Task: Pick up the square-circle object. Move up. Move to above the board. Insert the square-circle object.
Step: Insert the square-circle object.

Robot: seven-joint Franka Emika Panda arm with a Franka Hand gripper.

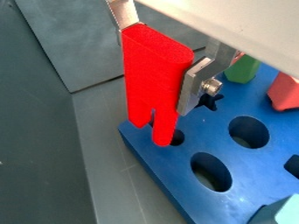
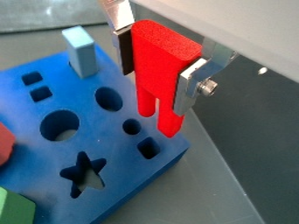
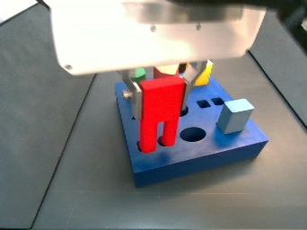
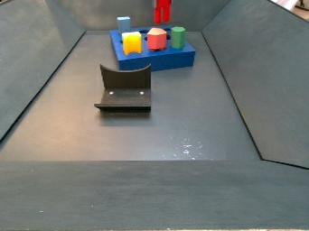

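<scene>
The square-circle object (image 1: 152, 74) is a tall bright red block, upright, with its notched end pointing down. My gripper (image 1: 162, 52) is shut on its upper part, one silver finger (image 1: 197, 80) on each side; both wrist views show this grip (image 2: 158, 61). The block hangs over a corner of the blue board (image 1: 251, 179), near a dark hole. In a side view the block (image 4: 162, 9) is a little above the board (image 4: 169, 61). In a side view (image 3: 160, 112) its lower end is low over the board's near-left corner (image 3: 198, 157).
On the board stand a light blue block (image 3: 236, 115), a yellow piece (image 4: 132, 42), a pinkish-red piece (image 4: 154, 40) and a green prism (image 4: 178, 36). The fixture (image 4: 125, 86) stands on the grey floor in front of the board. Sloped grey walls enclose the floor.
</scene>
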